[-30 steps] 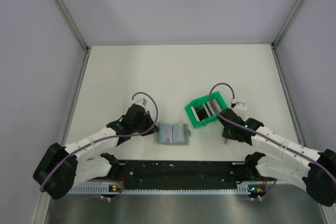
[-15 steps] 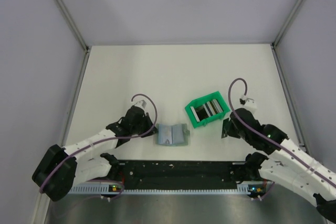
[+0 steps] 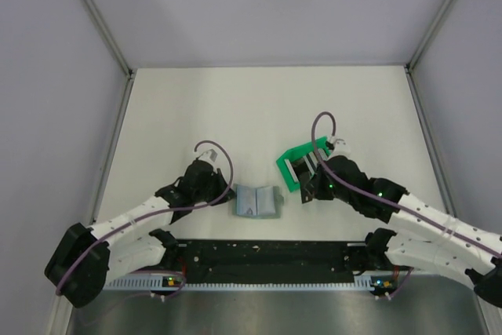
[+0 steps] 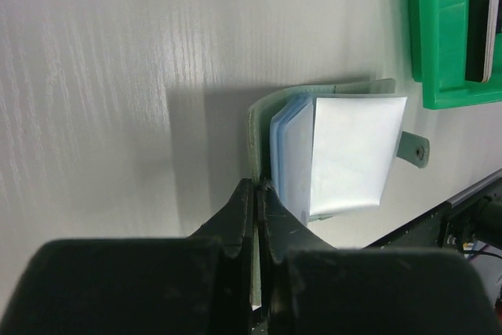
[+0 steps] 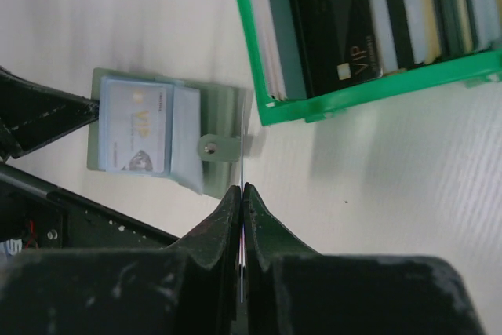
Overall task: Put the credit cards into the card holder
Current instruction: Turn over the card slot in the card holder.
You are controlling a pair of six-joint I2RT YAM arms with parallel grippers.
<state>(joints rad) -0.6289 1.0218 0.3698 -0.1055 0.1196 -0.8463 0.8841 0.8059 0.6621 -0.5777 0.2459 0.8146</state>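
My left hand (image 3: 226,191) is closed tight on the left edge of the card holder (image 3: 256,202), which lies open on the worktop (image 3: 235,115), just ahead of the black rail between my two bases. In the left wrist view my fingers (image 4: 235,225) pinch the grey-green cover where it curls up off the surface, and the light blue inside faces up.

My right hand (image 3: 306,192) is closed on one credit card (image 5: 245,154), held edge-on so that it shows only as a thin line rising from between the fingertips. This hand hangs over the gap between the card holder and the green bin (image 5: 369,84). The holder is just to its left, with its snap tab (image 5: 210,147) close to the card's edge; I cannot tell whether card and holder touch.

A pale card (image 5: 137,127) lies in the holder, on the half next to my left hand. The other credit cards (image 5: 337,37) stand on edge in the bin, a black one facing the camera.
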